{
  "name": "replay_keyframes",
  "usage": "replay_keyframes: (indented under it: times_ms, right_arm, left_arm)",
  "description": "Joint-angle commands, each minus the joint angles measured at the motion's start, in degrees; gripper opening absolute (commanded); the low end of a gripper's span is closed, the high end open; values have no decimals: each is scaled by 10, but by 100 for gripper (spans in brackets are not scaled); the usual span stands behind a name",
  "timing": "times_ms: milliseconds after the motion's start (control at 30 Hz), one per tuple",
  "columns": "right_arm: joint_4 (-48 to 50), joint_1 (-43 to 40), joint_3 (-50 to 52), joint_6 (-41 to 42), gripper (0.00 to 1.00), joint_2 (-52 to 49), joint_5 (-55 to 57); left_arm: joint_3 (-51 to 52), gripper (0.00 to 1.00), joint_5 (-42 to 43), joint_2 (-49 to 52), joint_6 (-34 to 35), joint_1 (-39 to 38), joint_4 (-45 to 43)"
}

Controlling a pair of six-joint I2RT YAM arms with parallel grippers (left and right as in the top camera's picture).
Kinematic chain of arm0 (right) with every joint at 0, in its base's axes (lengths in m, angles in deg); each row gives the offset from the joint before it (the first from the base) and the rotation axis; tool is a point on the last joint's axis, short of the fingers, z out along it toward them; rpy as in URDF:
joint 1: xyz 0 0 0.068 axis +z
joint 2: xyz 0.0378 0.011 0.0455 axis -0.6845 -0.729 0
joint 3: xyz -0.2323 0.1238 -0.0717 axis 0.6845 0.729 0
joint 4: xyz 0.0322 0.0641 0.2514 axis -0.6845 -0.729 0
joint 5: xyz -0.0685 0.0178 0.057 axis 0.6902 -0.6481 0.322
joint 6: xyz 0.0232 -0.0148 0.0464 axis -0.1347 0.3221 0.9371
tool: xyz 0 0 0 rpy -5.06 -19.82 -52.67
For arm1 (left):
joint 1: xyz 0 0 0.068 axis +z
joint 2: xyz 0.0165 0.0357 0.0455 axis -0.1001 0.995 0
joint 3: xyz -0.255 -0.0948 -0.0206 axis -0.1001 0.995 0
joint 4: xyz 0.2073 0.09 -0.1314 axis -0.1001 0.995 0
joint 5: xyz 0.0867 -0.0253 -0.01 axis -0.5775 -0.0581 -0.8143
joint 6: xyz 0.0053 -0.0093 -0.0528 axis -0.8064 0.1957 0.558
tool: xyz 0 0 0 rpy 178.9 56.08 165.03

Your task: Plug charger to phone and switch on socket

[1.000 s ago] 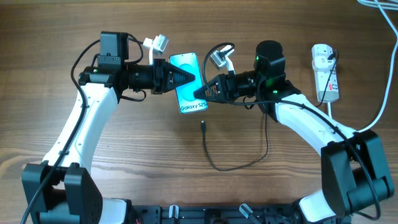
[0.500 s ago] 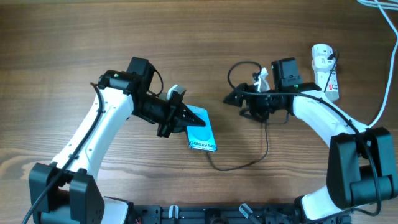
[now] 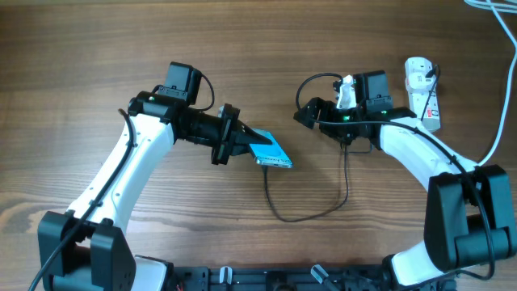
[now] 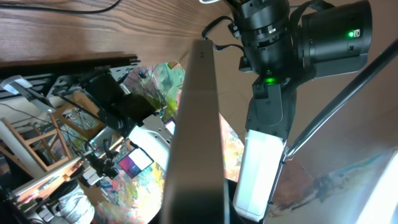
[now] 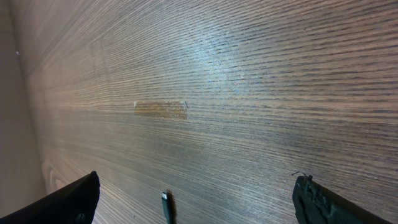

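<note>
My left gripper (image 3: pixel 254 144) is shut on the phone (image 3: pixel 275 153), holding it tilted above the table, cyan screen up. The left wrist view shows the phone (image 4: pixel 198 124) edge-on between the jaws. The charger (image 3: pixel 307 214), a thin black cable, curls from the phone's lower end round under my right arm; whether its tip sits in the phone is hidden. My right gripper (image 3: pixel 305 115) is wide open and empty, right of the phone. In its wrist view the gripper (image 5: pixel 199 180) frames bare wood and a small dark stub (image 5: pixel 166 206). The socket (image 3: pixel 422 97) lies at the far right.
A thick white cord (image 3: pixel 505 105) runs down the table's right edge near the socket. A patch of tape (image 5: pixel 160 109) sticks to the wood ahead of my right gripper. My right arm's black wrist (image 4: pixel 280 37) stands close beyond the phone in the left wrist view.
The right gripper opened, let go by the phone and drew back to the right. The left arm carried the phone down and right and tilted it.
</note>
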Motion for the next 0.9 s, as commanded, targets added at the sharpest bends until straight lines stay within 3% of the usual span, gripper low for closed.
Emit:
replay_keyframes:
  times_ms: [0,500,867]
  right_arm:
    - [3,3,-1,-10,100,-5,10]
    - [3,3,-1,-10,100,-5,10]
    - [3,3,-1,-10,100,-5,10]
  left_arm:
    - [-4,4,26,-15,13,-3,-2]
    - [-4,4,31,-15,56,-36,-4]
    - [-4,5,6,-15,56,-35,-96]
